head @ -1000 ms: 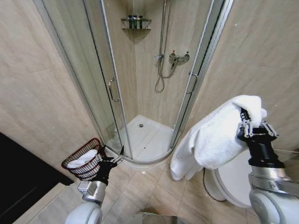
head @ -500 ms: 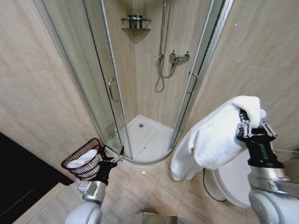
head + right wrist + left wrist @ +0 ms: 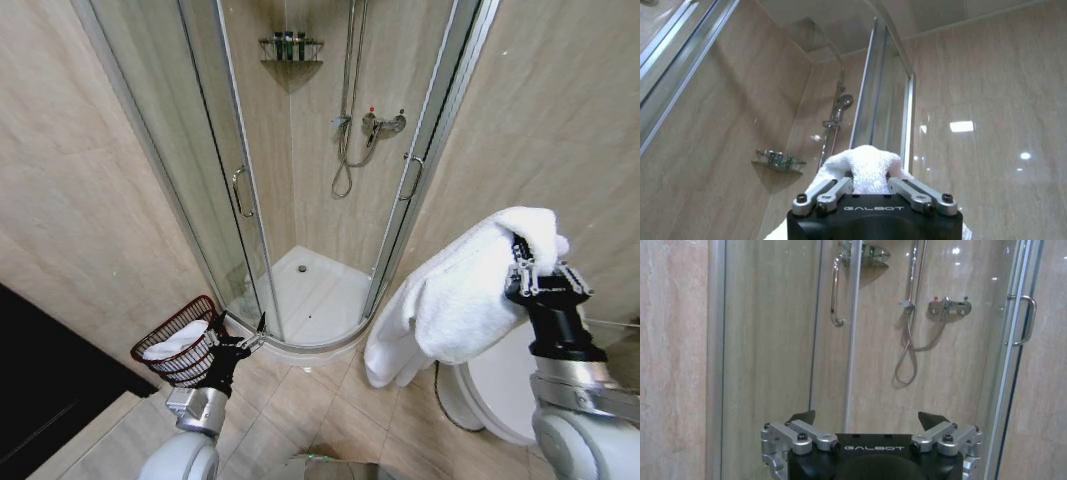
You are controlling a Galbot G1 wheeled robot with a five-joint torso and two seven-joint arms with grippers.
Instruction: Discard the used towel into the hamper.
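**Towel held high on the right, hamper low on the left: a long carry with loose cloth**

Head view: the right tool (image 3: 540, 272) is raised beside the wall, its fingers closed on one bunched end of the white towel (image 3: 455, 300), and the rest hangs down in a long fold toward the toilet (image 3: 495, 385). The hamper (image 3: 178, 342) sits on the floor tiles at the far left, just beside the shower enclosure (image 3: 300, 200), well apart from the towel, with something white already lying in it. The left tool (image 3: 238, 340) hangs low next to the hamper's rim, fingers spread and holding nothing. My worry is the trailing end: on the way across it could drag over the toilet or catch on the shower door handle (image 3: 413, 180), and only a small pinch of cloth is gripped, so a snag might pull it free. The left arm itself stands near the hamper's mouth and may get in the way of the drop.

Left wrist view: the left tool (image 3: 867, 421) shows its fingers wide apart and empty, facing the glass door and the shower hose (image 3: 908, 347).

Right wrist view: the right tool (image 3: 870, 186) has towel (image 3: 863, 167) bulging up between its closed fingers; a corner shelf (image 3: 779, 161) with bottles is on the wall beyond.
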